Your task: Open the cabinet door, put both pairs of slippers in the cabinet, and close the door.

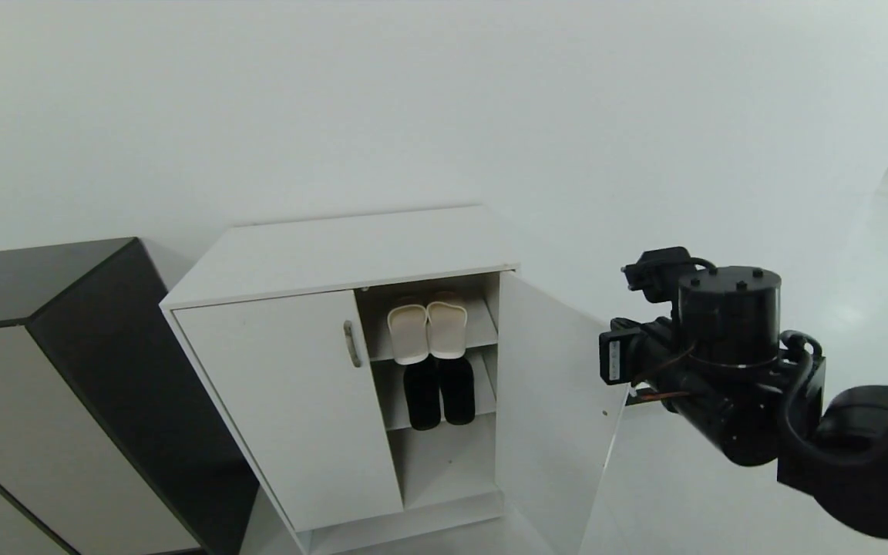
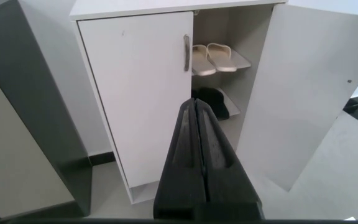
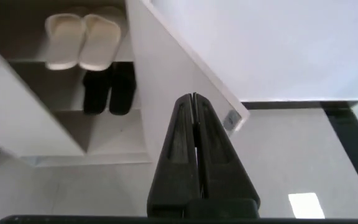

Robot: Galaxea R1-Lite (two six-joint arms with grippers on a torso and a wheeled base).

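The white cabinet (image 1: pixel 336 254) stands with its right door (image 1: pixel 552 401) swung open and its left door (image 1: pixel 282 401) closed. A pair of white slippers (image 1: pixel 428 327) lies on the upper shelf, and a pair of black slippers (image 1: pixel 438 389) on the shelf below. My right gripper (image 3: pixel 194 99) is shut and empty, close to the free edge of the open door (image 3: pixel 160 81). My left gripper (image 2: pixel 194 102) is also shut and empty. It hangs in front of the closed door, pointing at the cabinet, a little away from it.
A dark cabinet (image 1: pixel 89 347) stands right beside the white one on its left. The closed door carries a metal handle (image 1: pixel 351 343). A plain white wall is behind, with open grey floor (image 1: pixel 860 254) to the right.
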